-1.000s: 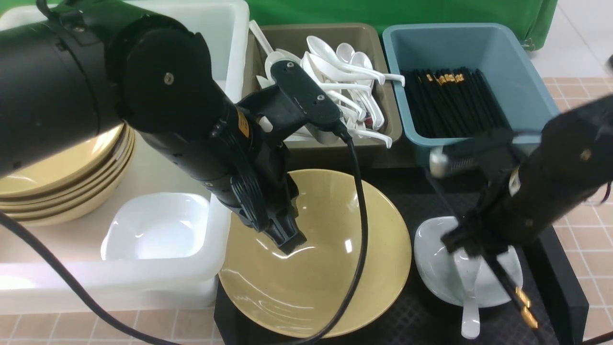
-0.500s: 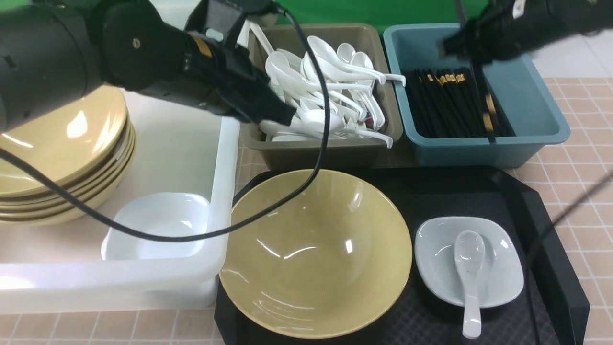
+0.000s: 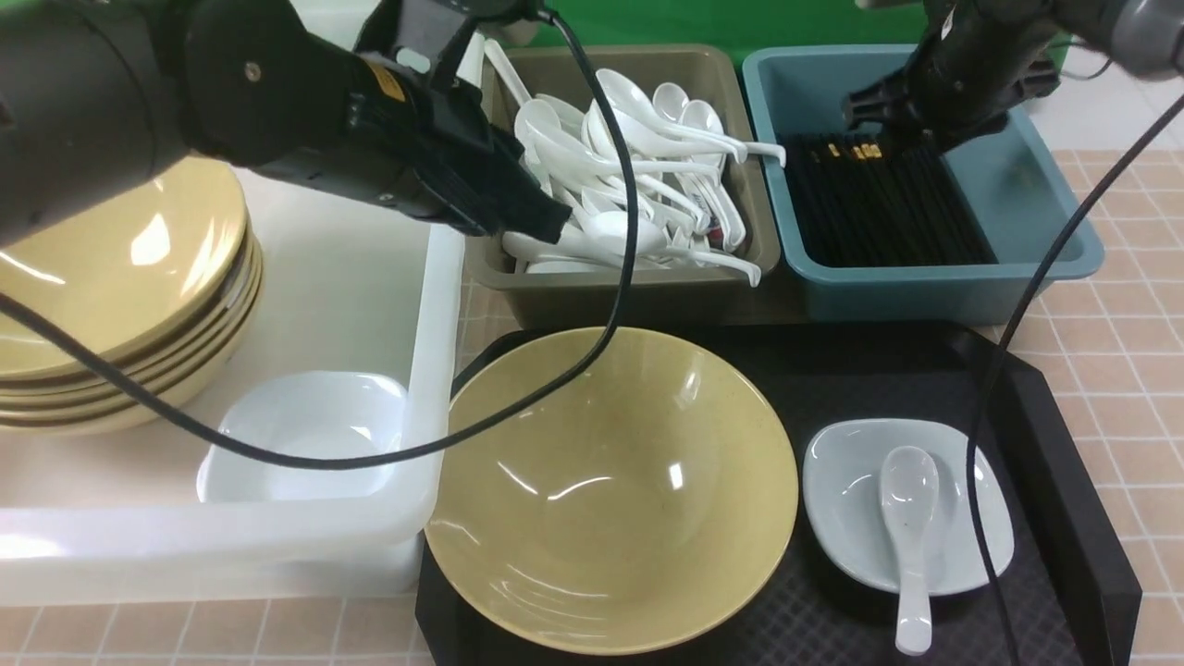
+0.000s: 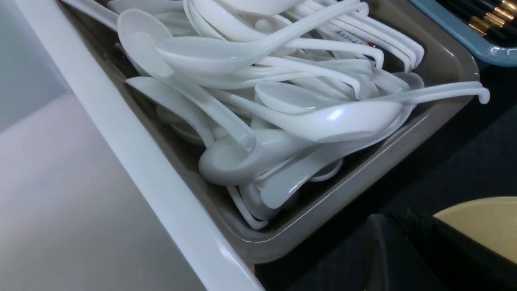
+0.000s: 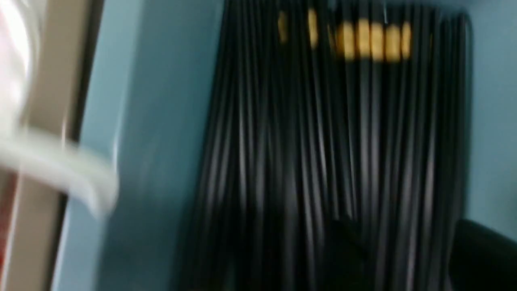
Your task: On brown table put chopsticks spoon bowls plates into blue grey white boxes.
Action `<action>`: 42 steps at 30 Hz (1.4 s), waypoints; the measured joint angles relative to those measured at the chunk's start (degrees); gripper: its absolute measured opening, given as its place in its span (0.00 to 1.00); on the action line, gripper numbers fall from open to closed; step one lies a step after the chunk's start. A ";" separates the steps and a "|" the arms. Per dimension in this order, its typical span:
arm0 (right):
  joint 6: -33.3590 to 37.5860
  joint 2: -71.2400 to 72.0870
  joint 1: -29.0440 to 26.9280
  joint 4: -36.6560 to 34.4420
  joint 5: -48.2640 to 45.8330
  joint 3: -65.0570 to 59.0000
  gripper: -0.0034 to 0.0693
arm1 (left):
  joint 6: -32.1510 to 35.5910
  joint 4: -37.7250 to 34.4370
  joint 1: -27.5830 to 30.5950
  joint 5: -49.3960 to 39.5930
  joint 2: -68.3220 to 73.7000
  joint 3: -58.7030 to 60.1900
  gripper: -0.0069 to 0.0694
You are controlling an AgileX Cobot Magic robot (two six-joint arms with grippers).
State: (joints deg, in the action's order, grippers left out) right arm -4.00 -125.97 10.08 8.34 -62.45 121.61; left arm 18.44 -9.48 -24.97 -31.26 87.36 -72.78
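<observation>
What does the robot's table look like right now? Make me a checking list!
Surface: brown table, with black tray on it.
Job's things: bowl and plate with spoon on the tray; stacked bowls and second plate in white box; spoons in grey box; chopsticks in blue box.
Clutter: nothing seen.
Hands: left hand shut above spoons, empty; right hand open above chopsticks, empty.
Cables: left cable hangs across bowl; right cable hangs across tray.
Surroundings: green cloth, pale floor.
</observation>
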 joint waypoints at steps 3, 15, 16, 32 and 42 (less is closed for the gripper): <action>5.69 2.18 0.64 -0.62 -6.51 0.13 0.74 | 0.00 0.06 0.00 -1.32 -2.76 0.00 0.09; 12.93 27.68 9.39 -10.05 -7.16 -39.85 0.76 | 3.47 0.47 0.00 -14.57 -6.43 0.00 0.09; 12.50 29.78 10.46 -10.22 -6.30 -43.25 0.76 | 3.64 0.47 0.00 -14.69 -6.36 0.00 0.09; -2.48 32.66 13.57 -10.52 17.68 -66.82 0.76 | 4.65 -3.63 0.00 -14.33 -4.03 0.00 0.09; -0.30 27.88 13.57 -11.54 15.99 -64.35 0.75 | 5.85 -3.97 0.00 -14.33 -4.03 0.00 0.09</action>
State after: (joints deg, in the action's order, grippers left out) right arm -4.30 -98.09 23.65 -3.20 -46.46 57.26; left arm 24.29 -13.45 -24.97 -45.60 83.33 -72.78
